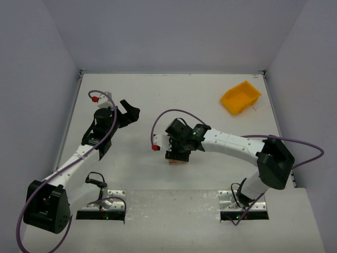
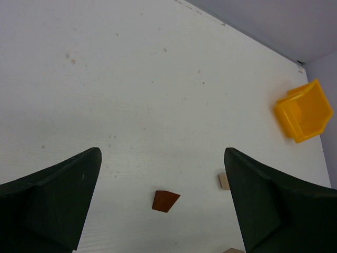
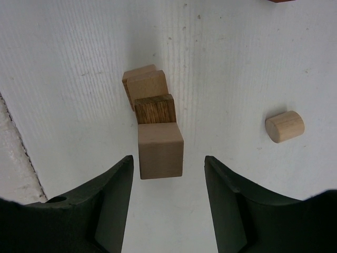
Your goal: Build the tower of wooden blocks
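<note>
Right wrist view: wood block tower [image 3: 156,110] standing centrally on the table [image 1: 210,89], partway built
Right gripper [image 3: 168,158] is straddling its top cube [image 3: 160,150], jaws released; left gripper [image 2: 162,153] is hovering spread; reddish-brown block [image 2: 165,201] and pale cylinder [image 3: 284,126] are lying loose, unstacked

1. Left arm [image 1: 79,153]: extends from the near-left corner of the counter [image 1: 210,95] toward the far edge; left claw [image 1: 129,112] raised, jaws wide apart.
2. Right arm [image 1: 231,142]: bends from the near-right corner toward the centre; right claw [image 1: 177,156] points down, jaws parted.
</note>
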